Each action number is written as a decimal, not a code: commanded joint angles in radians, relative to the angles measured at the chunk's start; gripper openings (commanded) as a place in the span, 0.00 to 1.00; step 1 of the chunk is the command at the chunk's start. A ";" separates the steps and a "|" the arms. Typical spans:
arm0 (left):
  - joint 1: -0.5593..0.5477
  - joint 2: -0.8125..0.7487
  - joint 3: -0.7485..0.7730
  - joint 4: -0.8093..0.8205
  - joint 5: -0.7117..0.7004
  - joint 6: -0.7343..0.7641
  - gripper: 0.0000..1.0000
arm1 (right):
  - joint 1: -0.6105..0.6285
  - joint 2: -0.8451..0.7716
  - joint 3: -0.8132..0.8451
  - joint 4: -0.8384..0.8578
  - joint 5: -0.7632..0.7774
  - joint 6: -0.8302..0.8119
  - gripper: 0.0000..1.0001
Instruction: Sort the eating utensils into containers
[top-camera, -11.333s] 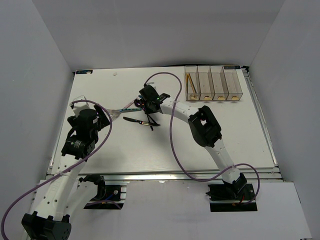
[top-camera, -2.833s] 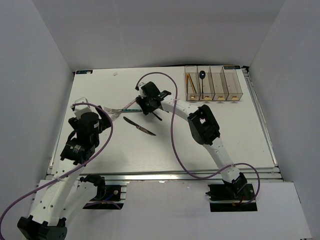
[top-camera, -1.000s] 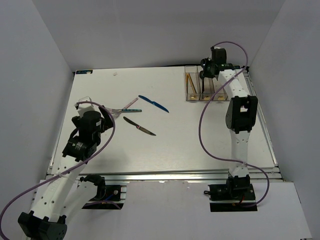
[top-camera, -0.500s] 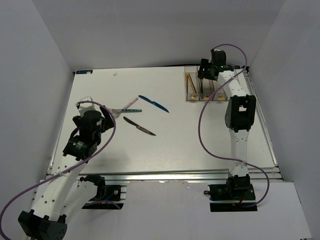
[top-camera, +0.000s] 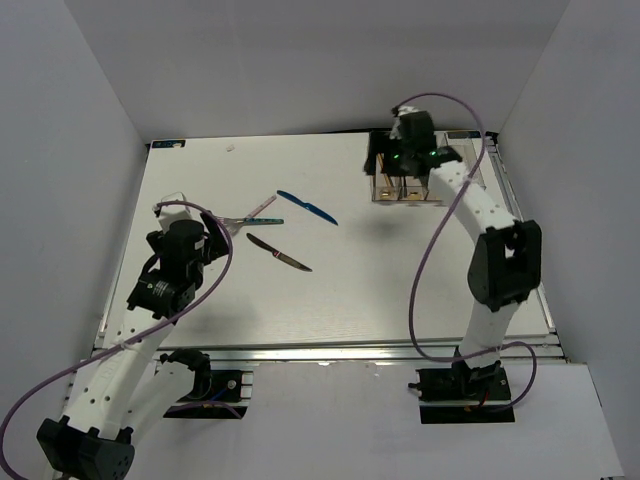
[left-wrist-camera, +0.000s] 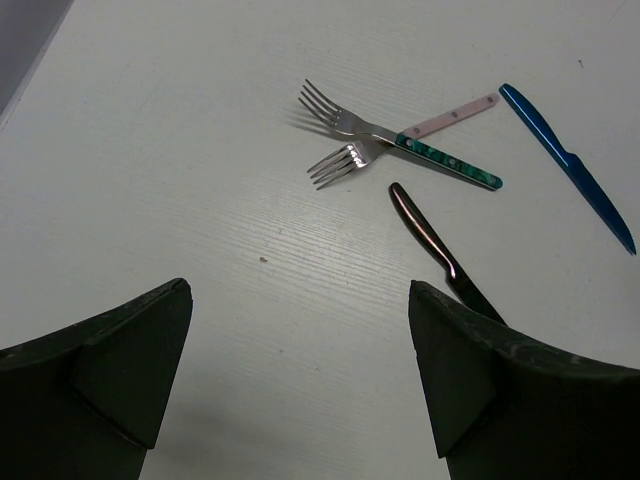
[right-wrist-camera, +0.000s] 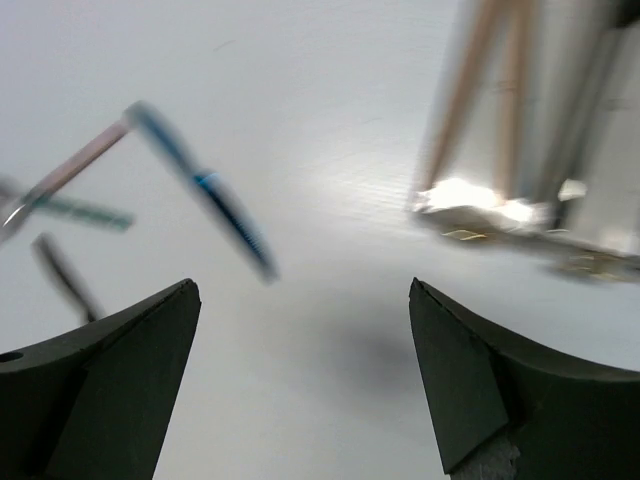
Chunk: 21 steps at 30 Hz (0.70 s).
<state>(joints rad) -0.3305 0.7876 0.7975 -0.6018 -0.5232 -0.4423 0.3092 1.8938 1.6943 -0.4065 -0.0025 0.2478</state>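
Observation:
Four eating utensils lie left of the table's middle: two crossed forks, one green-handled (left-wrist-camera: 450, 166) and one pink-handled (left-wrist-camera: 452, 116), a dark knife (left-wrist-camera: 434, 243) (top-camera: 279, 253) and a blue knife (left-wrist-camera: 568, 162) (top-camera: 307, 207). My left gripper (left-wrist-camera: 300, 290) (top-camera: 208, 238) hovers open just near-left of the forks, with nothing in it. The right gripper (right-wrist-camera: 300, 285) (top-camera: 383, 165) hangs open and empty over the left end of the clear containers (right-wrist-camera: 545, 120) (top-camera: 380, 186), which its arm mostly hides. Orange chopsticks (right-wrist-camera: 470, 90) lie in the leftmost bin. The right wrist view is motion-blurred.
White walls close in the table on the left, back and right. The right arm (top-camera: 480, 210) stretches along the right side up to the bins at the back right. Purple cables (top-camera: 420, 290) loop over the table by each arm.
My right gripper has gone from shut to open above the containers, and the dark utensil it held no longer shows in it. Its wrist has swung right. The left arm has barely moved.

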 joint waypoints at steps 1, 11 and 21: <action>-0.004 0.007 0.012 0.002 -0.014 -0.001 0.98 | 0.210 -0.107 -0.169 0.060 -0.025 -0.021 0.89; -0.004 0.062 0.019 -0.012 -0.023 -0.013 0.98 | 0.475 -0.257 -0.564 0.196 0.085 0.067 0.89; -0.004 0.081 0.017 -0.013 -0.031 -0.021 0.98 | 0.519 -0.312 -0.719 0.241 -0.034 0.002 0.89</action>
<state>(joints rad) -0.3305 0.8703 0.7975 -0.6102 -0.5404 -0.4538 0.7998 1.5902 0.9531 -0.2070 -0.0086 0.2890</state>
